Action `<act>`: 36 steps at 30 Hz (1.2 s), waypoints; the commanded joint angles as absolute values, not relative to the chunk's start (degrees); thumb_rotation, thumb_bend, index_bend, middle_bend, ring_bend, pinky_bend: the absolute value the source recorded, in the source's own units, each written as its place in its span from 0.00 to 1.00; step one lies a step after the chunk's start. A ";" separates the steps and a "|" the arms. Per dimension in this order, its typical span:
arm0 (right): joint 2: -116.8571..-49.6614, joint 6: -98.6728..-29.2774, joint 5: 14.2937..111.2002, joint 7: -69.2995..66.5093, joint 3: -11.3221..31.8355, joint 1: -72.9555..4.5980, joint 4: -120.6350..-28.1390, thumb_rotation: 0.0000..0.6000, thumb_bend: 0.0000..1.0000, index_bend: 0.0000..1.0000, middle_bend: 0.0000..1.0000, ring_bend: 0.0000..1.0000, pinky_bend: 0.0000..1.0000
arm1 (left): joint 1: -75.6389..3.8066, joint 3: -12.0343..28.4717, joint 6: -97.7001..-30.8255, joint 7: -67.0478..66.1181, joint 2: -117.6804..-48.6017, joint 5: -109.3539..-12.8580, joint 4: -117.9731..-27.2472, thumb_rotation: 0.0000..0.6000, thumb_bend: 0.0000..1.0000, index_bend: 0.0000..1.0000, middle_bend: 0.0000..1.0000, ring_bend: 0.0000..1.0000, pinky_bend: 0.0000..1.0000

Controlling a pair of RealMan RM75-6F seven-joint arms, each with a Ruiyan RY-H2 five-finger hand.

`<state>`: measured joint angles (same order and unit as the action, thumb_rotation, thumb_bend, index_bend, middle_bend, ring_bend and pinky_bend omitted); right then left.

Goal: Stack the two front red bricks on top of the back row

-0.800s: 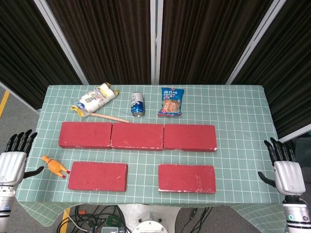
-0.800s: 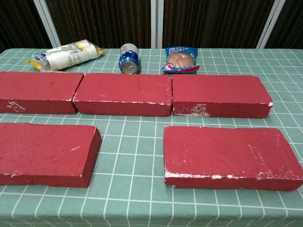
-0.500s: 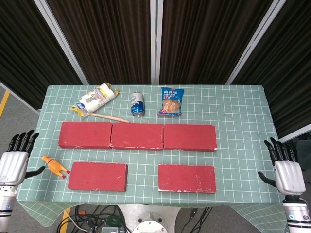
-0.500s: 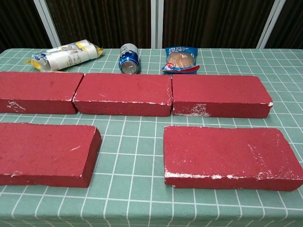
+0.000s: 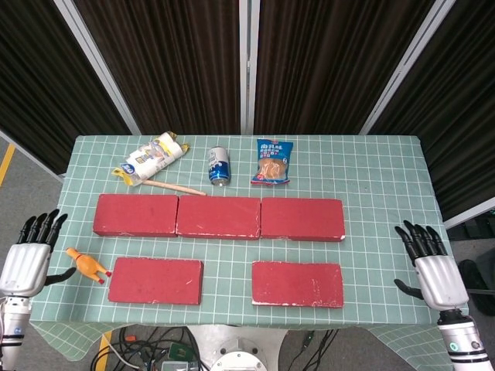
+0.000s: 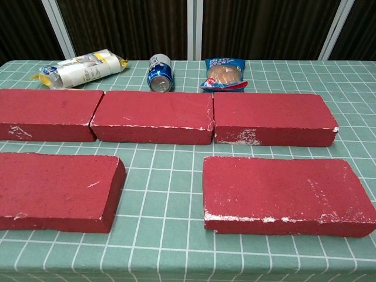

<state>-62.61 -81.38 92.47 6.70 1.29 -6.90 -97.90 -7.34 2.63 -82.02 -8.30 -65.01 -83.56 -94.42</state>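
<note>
Three red bricks form the back row [image 5: 219,217] [image 6: 153,116] across the green grid table. Two more red bricks lie in front: the front left brick [image 5: 155,280] [image 6: 56,190] and the front right brick [image 5: 298,284] [image 6: 285,194]. My left hand [image 5: 27,259] hovers off the table's left edge, fingers spread, holding nothing. My right hand [image 5: 431,268] hovers at the table's right front edge, fingers spread and empty. Neither hand touches a brick. The chest view shows no hands.
Behind the back row lie a white and yellow packet [image 5: 149,160], a thin wooden stick [image 5: 176,188], a blue can [image 5: 220,166] and a blue snack bag [image 5: 274,161]. An orange rubber chicken toy [image 5: 87,265] lies at the front left, near my left hand.
My right hand has moved left toward the table's right edge. My left hand has shifted slightly down. The bricks have not moved.
</note>
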 commanded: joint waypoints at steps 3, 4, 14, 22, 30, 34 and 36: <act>-62.24 -76.48 96.22 9.73 -0.84 -9.85 -102.97 1.00 0.00 0.00 0.00 0.00 0.00 | -7.94 2.00 -79.22 -7.75 -64.56 -82.26 -95.00 1.00 0.00 0.01 0.00 0.00 0.02; -62.58 -75.62 96.42 10.31 -1.13 -10.21 -103.73 1.00 0.00 0.00 0.00 0.00 0.00 | -8.00 2.04 -79.16 -7.69 -64.51 -82.23 -95.02 1.00 0.00 0.01 0.00 0.00 0.02; -69.08 -67.80 94.19 16.19 -2.74 -12.97 -107.43 1.00 0.00 0.00 0.00 0.00 0.00 | -7.86 1.91 -79.25 -5.11 -63.38 -82.50 -94.25 1.00 0.00 0.01 0.00 0.00 0.02; -69.89 -64.33 91.86 22.47 -3.93 -14.04 -111.65 1.00 0.00 0.00 0.00 0.00 0.00 | -7.70 1.68 -78.93 -2.34 -63.05 -82.52 -93.23 1.00 0.00 0.01 0.00 0.00 0.02; -71.47 -62.17 88.60 24.82 -4.15 -14.90 -111.81 1.00 0.00 0.00 0.00 0.00 0.00 | -7.65 1.48 -78.94 -1.90 -63.20 -82.77 -92.63 1.00 0.00 0.01 0.00 0.00 0.02; -72.91 -60.66 86.32 25.00 -3.44 -15.95 -110.90 1.00 0.00 0.00 0.00 0.00 0.00 | -7.60 1.46 -78.95 -1.76 -63.22 -82.69 -92.45 1.00 0.00 0.01 0.00 0.00 0.02; -73.81 -59.94 84.93 25.33 -2.92 -16.54 -110.32 1.00 0.00 0.00 0.00 0.00 0.00 | -7.55 1.42 -78.94 -1.62 -63.17 -82.68 -92.31 1.00 0.00 0.01 0.00 0.00 0.02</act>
